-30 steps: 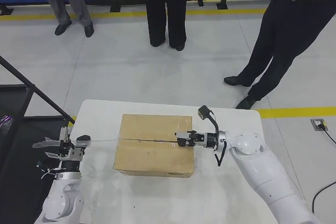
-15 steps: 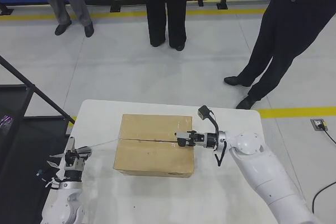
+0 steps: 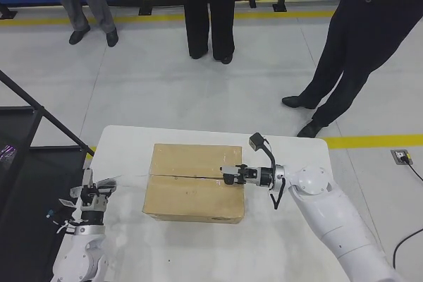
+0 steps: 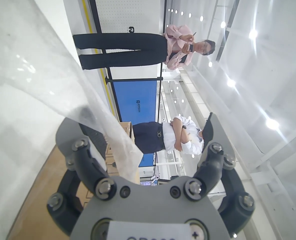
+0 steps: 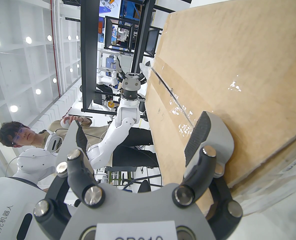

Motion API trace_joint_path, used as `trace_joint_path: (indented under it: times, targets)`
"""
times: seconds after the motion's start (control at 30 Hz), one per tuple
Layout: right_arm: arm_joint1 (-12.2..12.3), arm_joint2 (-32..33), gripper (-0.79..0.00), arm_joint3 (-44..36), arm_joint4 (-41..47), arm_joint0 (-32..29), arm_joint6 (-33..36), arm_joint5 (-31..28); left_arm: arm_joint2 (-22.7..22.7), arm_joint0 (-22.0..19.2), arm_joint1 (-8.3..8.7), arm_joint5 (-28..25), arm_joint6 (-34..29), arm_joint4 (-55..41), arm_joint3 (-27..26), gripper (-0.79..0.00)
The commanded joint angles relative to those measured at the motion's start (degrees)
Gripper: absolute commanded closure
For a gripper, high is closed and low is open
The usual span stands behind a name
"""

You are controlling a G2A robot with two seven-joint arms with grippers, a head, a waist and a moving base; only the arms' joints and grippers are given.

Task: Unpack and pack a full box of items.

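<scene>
The closed cardboard box [image 3: 194,182] sits in the middle of the white table [image 3: 282,240], its centre seam running left to right. A strip of clear tape [image 4: 37,58] runs from the box's left end to the left gripper [image 3: 92,192], whose jaws stand wide apart, the tape draped over one finger [image 4: 92,136]. The right gripper [image 3: 228,175], jaws also spread, lies at the seam's right end, one finger over the box top

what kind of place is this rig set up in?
Probably a robotics lab or factory test hall: yellow floor lines, blue pegboard panels and black metal racks surround the table.
</scene>
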Motion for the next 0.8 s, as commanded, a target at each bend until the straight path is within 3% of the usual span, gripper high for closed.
trace_joint_path:
  times: [0.0,0.4,0.77]
  targets:
    - [0.0,0.0,-0.785,0.0,0.0,0.0,0.0,0.0,-0.1,-0.26,-0.1,-0.04,0.01,0.24,-0.87,-0.785]
    - [0.85,1.64,-0.785,-4.36,-1.86,-2.89,-2.57,1.13,-1.15,-1.22,-0.39,0.25,-1.04,3.44,-5.59,-0.785]
    - [2.23,4.63,-0.785,-9.56,-2.8,-6.63,-3.24,2.67,0.66,-1.58,-0.91,-0.26,-1.34,8.85,-10.22,-0.785]
